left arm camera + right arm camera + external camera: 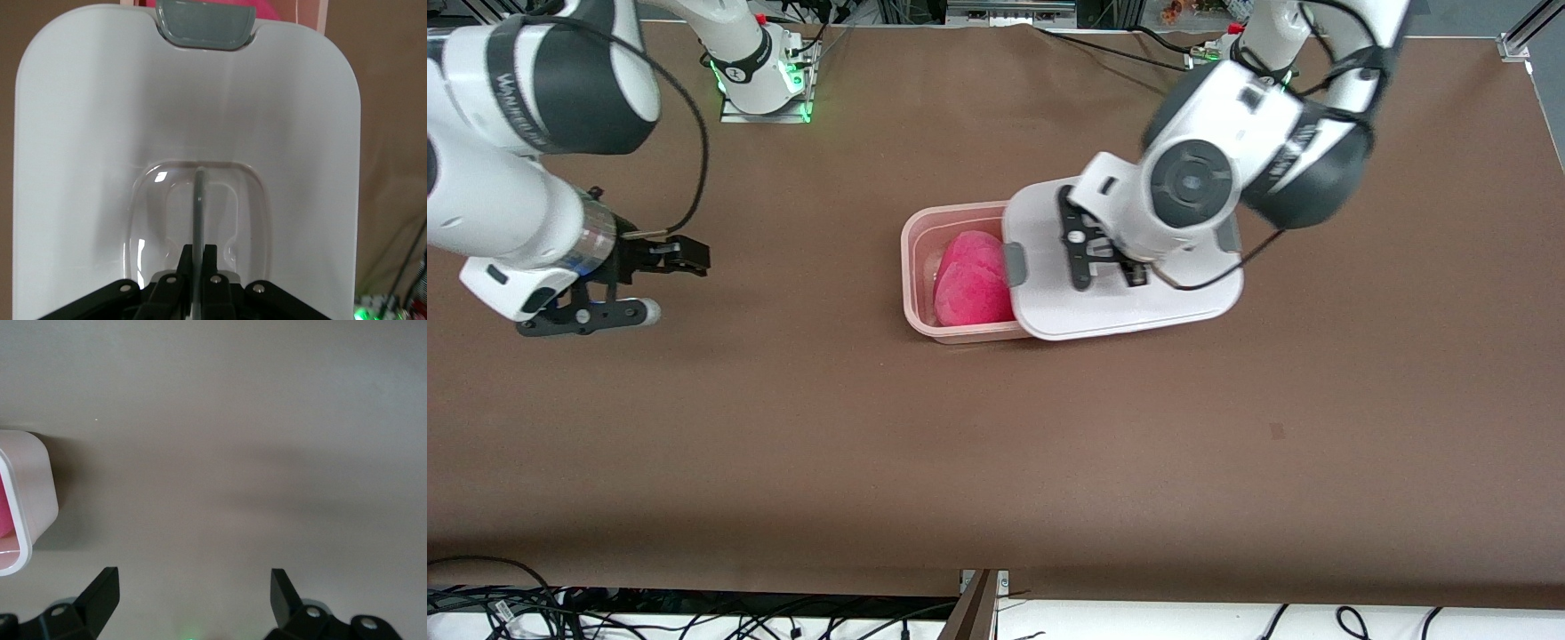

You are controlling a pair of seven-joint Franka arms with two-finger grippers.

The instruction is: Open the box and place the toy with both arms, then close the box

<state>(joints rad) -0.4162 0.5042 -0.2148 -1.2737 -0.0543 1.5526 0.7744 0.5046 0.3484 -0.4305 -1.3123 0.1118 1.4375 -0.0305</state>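
The translucent pink box (pixel 911 267) sits mid-table with the hot-pink toy (pixel 971 280) inside it. The white lid (pixel 1183 298) covers only the part of the box toward the left arm's end and overhangs there. One grey clip (pixel 1014 264) is on the lid's edge. My left gripper (pixel 1110 260) is above the lid's middle. In the left wrist view it (pixel 199 257) is shut on the thin handle (pixel 199 207) in the lid's recess. My right gripper (pixel 676 284) is open over bare table toward the right arm's end. The right wrist view shows it (pixel 193 587) with nothing between its fingers and a corner of the box (pixel 33 487) to one side.
The brown table (pixel 996 444) spreads wide around the box. The right arm's base (pixel 765 89), lit green, stands at the table's edge by the robots. Cables (pixel 516 604) run along the edge nearest the front camera.
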